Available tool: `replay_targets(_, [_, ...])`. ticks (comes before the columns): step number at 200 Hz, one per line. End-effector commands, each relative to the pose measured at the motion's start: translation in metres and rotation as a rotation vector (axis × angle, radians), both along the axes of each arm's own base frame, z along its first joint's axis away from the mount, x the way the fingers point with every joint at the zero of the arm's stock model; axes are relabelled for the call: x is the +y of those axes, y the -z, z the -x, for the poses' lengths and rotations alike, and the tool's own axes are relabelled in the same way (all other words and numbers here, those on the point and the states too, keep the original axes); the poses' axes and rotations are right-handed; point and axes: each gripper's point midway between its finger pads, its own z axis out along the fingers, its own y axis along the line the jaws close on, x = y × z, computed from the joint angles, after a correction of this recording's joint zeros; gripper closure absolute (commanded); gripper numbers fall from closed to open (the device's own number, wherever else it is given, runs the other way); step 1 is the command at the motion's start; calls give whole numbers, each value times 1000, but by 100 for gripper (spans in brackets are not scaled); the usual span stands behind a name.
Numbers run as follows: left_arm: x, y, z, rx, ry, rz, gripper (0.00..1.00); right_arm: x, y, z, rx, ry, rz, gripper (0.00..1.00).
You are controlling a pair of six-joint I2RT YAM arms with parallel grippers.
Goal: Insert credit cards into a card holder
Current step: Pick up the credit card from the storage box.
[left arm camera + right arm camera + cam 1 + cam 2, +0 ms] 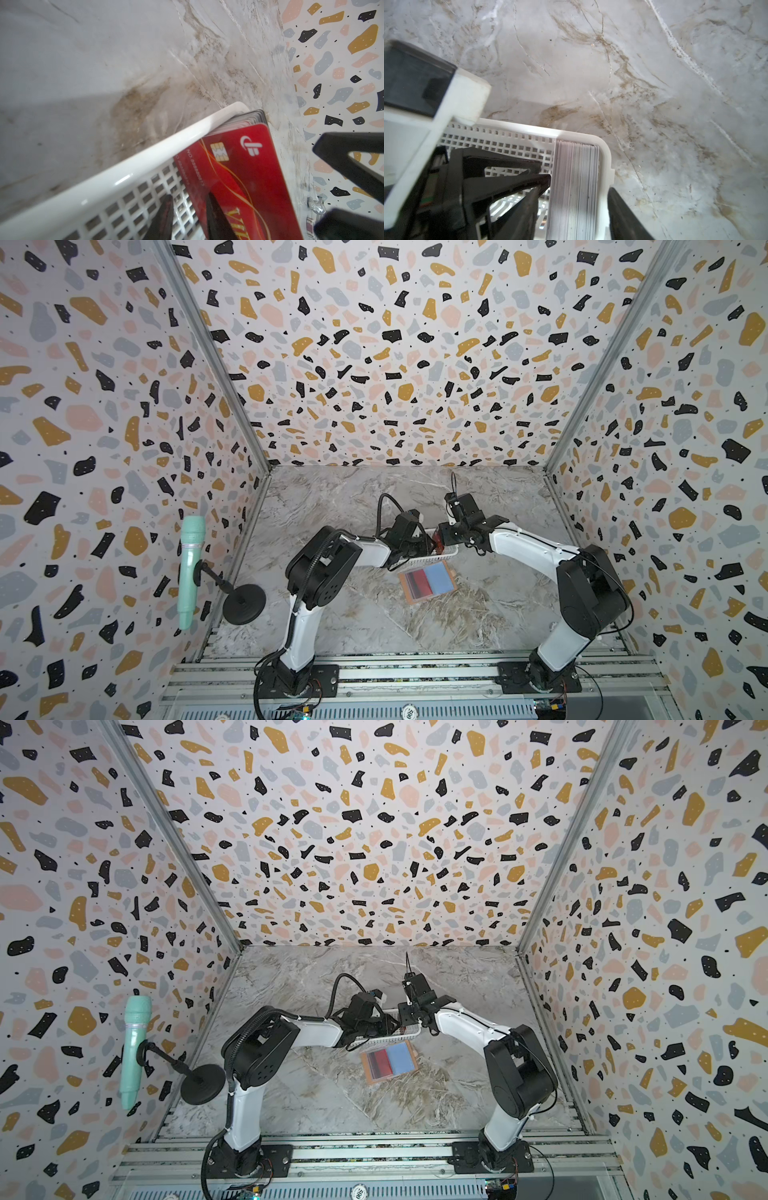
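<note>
The credit cards (239, 166) stand edgewise at the basket (145, 153) end; right pincer (575, 190), half wide, straddles them, grip indeterminate; left pincer (189, 195), narrow, empty, faces the front card.

White basket (145, 155), mint microphone (189, 568), marble tabletop (332, 497)

Front red credit card (249, 170): gold "VI…" lettering, white "NO." plus blurred digits.

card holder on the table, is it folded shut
No, in a top view the card holder lies spread open on the marble table, its pale blue inside facing up.
</note>
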Motion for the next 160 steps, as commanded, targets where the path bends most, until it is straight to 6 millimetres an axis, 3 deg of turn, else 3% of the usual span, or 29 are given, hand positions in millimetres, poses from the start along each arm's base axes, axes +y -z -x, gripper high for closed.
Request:
replay_targets(1, [-2,9,1,17,4,9,70,3,-12,6,-12,-7,-10,56])
replay_targets(41, [-3,7,1,13,4,13,70,9,-6,7,1,-19,-18,69])
replay_targets(160, [-3,5,0,9,5,17,71,16,14,10,40,-32,-15,82])
